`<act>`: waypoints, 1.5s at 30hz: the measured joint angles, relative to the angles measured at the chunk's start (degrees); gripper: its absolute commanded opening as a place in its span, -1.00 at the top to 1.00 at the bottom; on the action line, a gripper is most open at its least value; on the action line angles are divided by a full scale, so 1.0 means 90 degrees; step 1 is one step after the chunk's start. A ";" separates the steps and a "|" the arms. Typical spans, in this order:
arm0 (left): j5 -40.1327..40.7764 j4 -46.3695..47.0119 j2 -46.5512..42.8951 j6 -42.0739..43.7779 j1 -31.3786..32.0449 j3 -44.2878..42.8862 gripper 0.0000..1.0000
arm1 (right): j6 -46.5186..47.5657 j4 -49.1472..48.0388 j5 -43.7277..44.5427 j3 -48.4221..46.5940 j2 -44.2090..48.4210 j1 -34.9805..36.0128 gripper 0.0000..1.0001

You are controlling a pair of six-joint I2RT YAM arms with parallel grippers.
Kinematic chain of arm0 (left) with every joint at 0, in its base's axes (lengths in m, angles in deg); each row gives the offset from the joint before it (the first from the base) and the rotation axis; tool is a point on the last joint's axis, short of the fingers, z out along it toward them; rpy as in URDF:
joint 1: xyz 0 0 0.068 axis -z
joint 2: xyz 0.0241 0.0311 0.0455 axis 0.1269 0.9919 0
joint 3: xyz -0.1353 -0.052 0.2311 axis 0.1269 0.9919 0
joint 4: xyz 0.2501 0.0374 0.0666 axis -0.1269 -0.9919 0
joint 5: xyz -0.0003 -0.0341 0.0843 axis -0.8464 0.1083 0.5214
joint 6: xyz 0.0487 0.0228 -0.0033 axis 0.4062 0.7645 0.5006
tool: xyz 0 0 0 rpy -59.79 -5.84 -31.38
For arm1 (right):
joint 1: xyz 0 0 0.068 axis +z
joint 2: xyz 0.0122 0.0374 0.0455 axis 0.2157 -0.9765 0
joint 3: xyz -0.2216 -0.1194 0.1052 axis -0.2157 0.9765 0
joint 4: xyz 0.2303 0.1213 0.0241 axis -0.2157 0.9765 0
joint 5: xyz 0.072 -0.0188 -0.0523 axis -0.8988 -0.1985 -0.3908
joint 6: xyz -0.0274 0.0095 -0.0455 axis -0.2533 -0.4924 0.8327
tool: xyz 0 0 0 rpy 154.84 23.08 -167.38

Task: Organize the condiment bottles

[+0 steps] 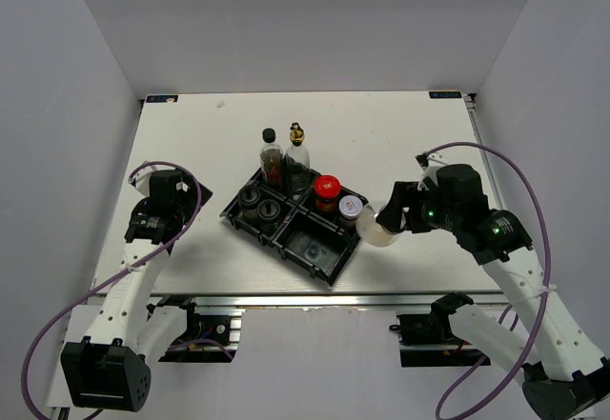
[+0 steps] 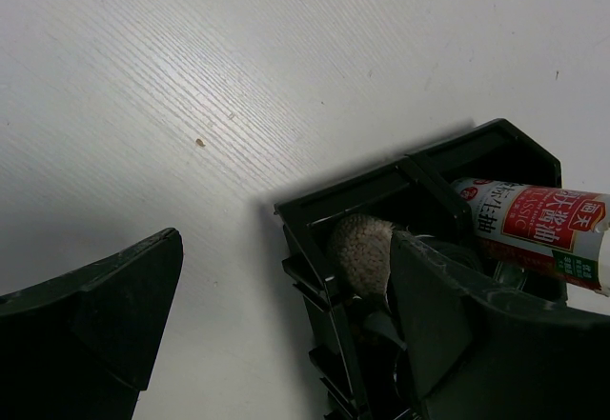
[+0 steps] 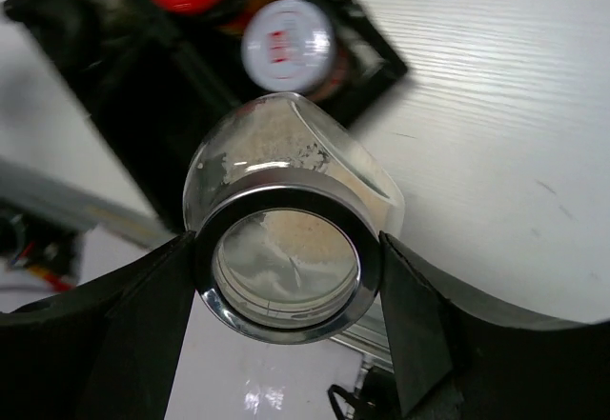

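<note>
While the left gripper (image 1: 164,191) hangs wide open and empty over the bench (image 1: 191,134), the red-lidded dark jar (image 1: 327,189) and silver-lidded jar (image 1: 351,208) stand in the black tray (image 1: 277,239). Just beside its right corner, the right gripper (image 1: 391,215) clamps the tilted wide clear jar (image 3: 276,144).

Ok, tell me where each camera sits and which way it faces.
Top external: above and behind, looking down on the table; both arms show.
Left wrist: on the left arm, facing the black tray's corner; left end effector's open fingers show.
Right wrist: on the right arm, facing the wide clear jar gripped by the right end effector's fingers.
Top and right wrist share that jar.
</note>
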 measured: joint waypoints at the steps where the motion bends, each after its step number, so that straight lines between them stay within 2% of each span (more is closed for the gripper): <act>1: 0.0000 0.0000 0.0002 0.0000 0.0000 0.0000 -0.96 | 0.0078 -0.0151 -0.0389 0.0000 -0.0002 0.0015 0.89; 6: 0.0000 0.0002 0.0010 0.0000 0.0000 0.0000 -0.96 | 0.0350 -0.0719 -0.1671 0.0000 -0.0202 0.0345 0.91; 11: 0.0000 0.0002 0.0019 0.0000 0.0000 0.0000 -0.96 | 0.0381 -0.1200 -0.1882 0.0000 -0.0583 0.1015 0.93; 17: 0.0000 0.0000 0.0019 0.0000 0.0000 0.0000 -0.96 | 0.0143 -0.1814 -0.1241 0.0010 -0.1054 0.1838 0.96; 25: 0.0000 -0.0002 0.0019 0.0000 0.0000 0.0000 -0.96 | -0.0287 -0.2416 0.0143 0.0053 -0.1775 0.2773 0.96; 34: 0.0000 -0.0005 0.0019 0.0000 0.0000 0.0000 -0.96 | -0.0758 -0.2523 0.0935 0.0078 -0.2433 0.3104 0.97; 45: 0.0002 -0.0005 0.0019 0.0000 0.0000 0.0000 -0.96 | -0.0869 -0.2603 0.1027 0.0083 -0.2973 0.3291 0.91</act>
